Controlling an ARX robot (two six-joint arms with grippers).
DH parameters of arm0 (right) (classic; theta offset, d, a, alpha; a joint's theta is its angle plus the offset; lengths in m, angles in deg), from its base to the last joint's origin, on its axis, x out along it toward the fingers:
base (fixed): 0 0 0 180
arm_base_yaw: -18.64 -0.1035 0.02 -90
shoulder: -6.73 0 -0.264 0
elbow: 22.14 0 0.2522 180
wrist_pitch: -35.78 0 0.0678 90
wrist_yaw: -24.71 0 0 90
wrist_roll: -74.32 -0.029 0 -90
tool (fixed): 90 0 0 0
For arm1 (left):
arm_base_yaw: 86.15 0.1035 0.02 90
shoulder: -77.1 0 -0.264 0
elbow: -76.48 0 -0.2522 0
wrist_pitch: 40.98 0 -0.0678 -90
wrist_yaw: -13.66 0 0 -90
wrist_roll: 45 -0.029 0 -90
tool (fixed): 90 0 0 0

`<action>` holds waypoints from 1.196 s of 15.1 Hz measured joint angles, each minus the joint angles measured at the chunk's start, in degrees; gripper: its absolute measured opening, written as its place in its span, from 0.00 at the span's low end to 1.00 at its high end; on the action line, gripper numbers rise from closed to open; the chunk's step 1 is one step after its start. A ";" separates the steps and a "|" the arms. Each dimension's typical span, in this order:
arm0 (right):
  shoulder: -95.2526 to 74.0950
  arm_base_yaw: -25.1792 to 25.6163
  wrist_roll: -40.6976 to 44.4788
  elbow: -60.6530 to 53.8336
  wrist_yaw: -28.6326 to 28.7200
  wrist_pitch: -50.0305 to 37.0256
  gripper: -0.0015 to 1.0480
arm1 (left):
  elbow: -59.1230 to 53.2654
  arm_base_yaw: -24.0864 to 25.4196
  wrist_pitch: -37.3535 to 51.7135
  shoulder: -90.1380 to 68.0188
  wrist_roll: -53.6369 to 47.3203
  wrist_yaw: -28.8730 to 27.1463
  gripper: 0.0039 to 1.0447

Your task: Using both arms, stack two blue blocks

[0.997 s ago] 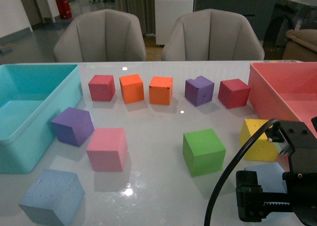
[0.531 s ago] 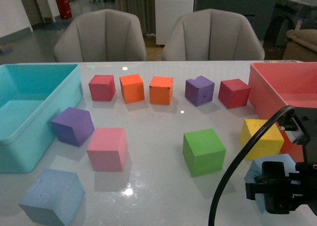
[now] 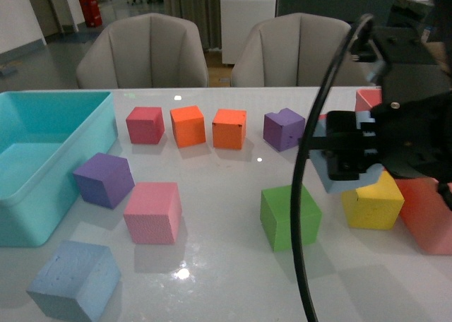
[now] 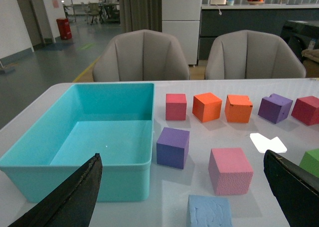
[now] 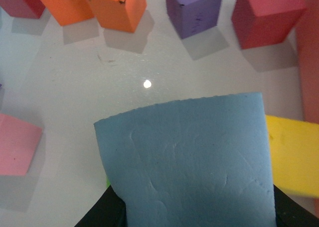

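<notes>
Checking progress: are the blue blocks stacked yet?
No, one blue block lies alone on the table; the right tool holds the second blue block.

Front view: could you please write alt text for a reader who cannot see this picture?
The right gripper holds one pale blue block in the air above a white table, near a green block and a yellow block. The other blue block lies at the near left, close to a turquoise bin; more coloured blocks are spread across the table.

Two grey armchairs [image 3: 145, 50] stand behind the white table [image 3: 226, 188].
</notes>
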 joint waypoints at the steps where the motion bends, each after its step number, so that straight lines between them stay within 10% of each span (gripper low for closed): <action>1: -4.79 -0.96 0.81 5.22 0.22 1.84 0.42 | 0.00 0.00 0.00 0.00 0.02 0.00 0.94; 8: -28.28 -5.22 2.73 38.58 6.25 15.15 0.42 | 0.00 0.00 -0.02 0.00 0.02 0.02 0.94; 18: -39.85 -5.64 3.80 50.73 10.93 21.33 0.41 | 0.00 0.00 0.00 0.00 0.00 0.00 0.94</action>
